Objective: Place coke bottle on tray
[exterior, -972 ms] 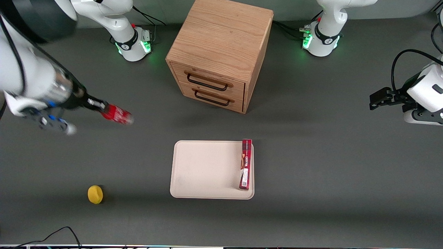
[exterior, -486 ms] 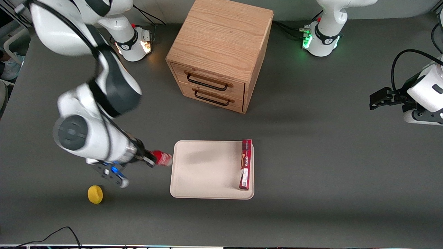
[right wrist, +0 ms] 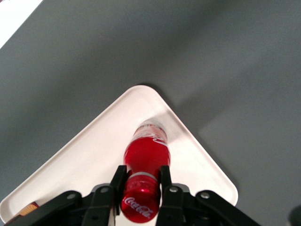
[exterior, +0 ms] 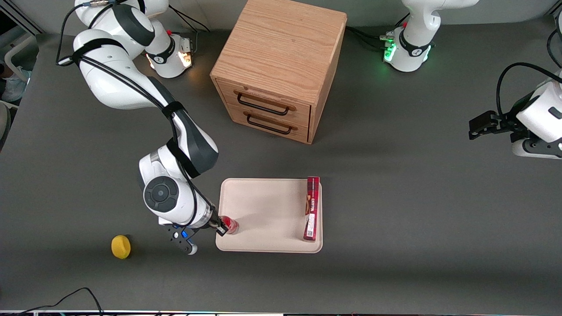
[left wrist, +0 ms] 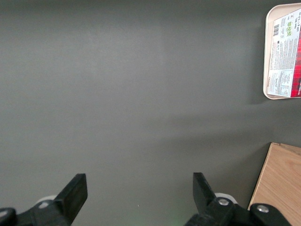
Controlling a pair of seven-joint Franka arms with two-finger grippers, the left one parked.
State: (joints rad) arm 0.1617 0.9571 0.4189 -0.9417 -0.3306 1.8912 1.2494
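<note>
Gripper (exterior: pixel 221 228) gripping coke bottle (exterior: pixel 230 225), tray (exterior: pixel 263 210) corner

The front view looks steeply down from high over the whole table. The right wrist view looks down close along the gripper (right wrist: pixel 140 184) onto the tray (right wrist: pixel 94 155). The left wrist view faces bare table, sharing the tray's (left wrist: pixel 269 56) edge at two o'clock.

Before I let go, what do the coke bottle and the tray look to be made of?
The coke bottle, clamped at the neck by the gripper, looks like glossy red plastic: highlights on its body, a clear base. The tray looks matte cream, perhaps molded plastic or pulp; no shine, so I cannot say which.
</note>
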